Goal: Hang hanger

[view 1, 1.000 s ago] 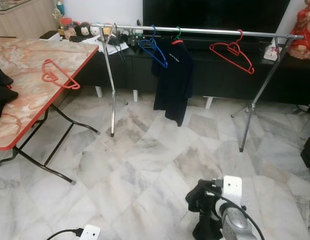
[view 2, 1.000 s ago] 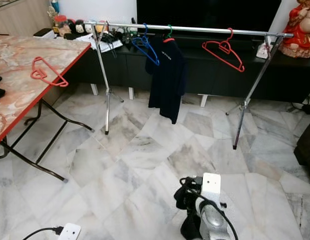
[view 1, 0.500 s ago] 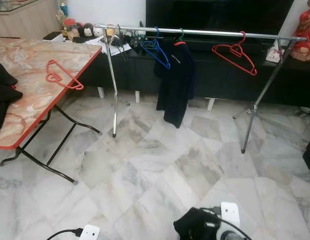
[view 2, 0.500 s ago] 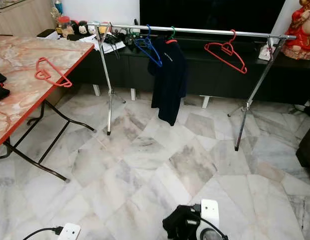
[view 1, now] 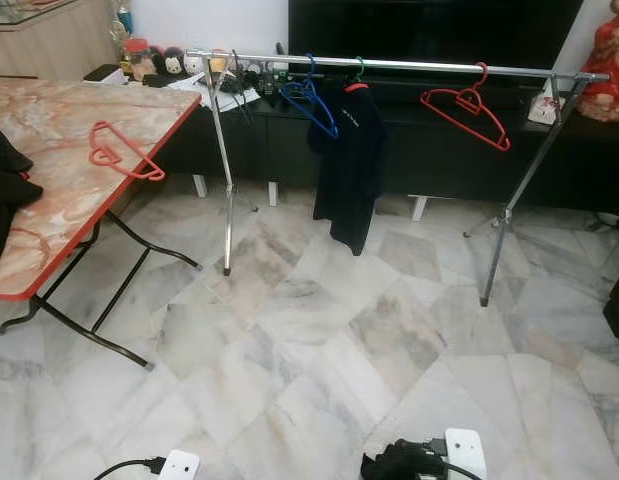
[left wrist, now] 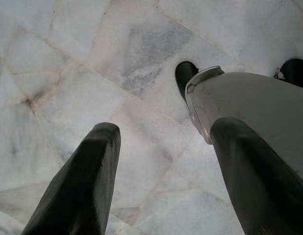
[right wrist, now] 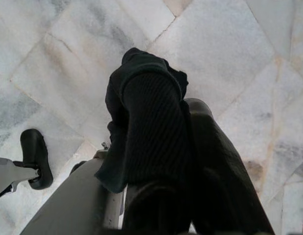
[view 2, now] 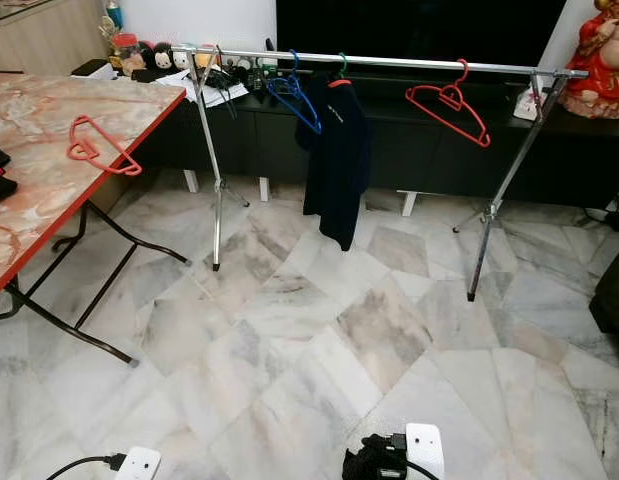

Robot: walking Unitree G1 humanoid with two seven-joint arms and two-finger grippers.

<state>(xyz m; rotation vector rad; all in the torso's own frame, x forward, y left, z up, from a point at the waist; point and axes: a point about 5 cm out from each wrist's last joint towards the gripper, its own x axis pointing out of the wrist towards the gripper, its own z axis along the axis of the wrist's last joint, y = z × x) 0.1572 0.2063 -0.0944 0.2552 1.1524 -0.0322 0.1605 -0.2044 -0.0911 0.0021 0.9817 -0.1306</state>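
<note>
A red hanger (view 1: 124,152) lies on the marble-patterned folding table (view 1: 59,200) at the left. Across the room stands a metal clothes rail (view 1: 409,66). On it hang a blue hanger (view 1: 311,100), a black shirt (view 1: 349,160) on a green hanger, and another red hanger (view 1: 467,105). My right gripper (view 1: 399,463) is low at the bottom edge, shut, with ribbed black fabric over one finger (right wrist: 151,117) and nothing else in it. My left gripper (left wrist: 166,127) hangs open over the floor beside my leg, holding nothing.
Black clothes (view 1: 4,190) lie on the table's near end. The rail's legs (view 1: 226,268) (view 1: 484,298) stand on the marble floor. A dark TV cabinet (view 1: 429,150) runs behind the rail. A white box with a cable sits on my left wrist.
My right arm has dropped from mid-lower view to the bottom edge. The camera has shifted slightly. The hangers and rail stay where they were.
</note>
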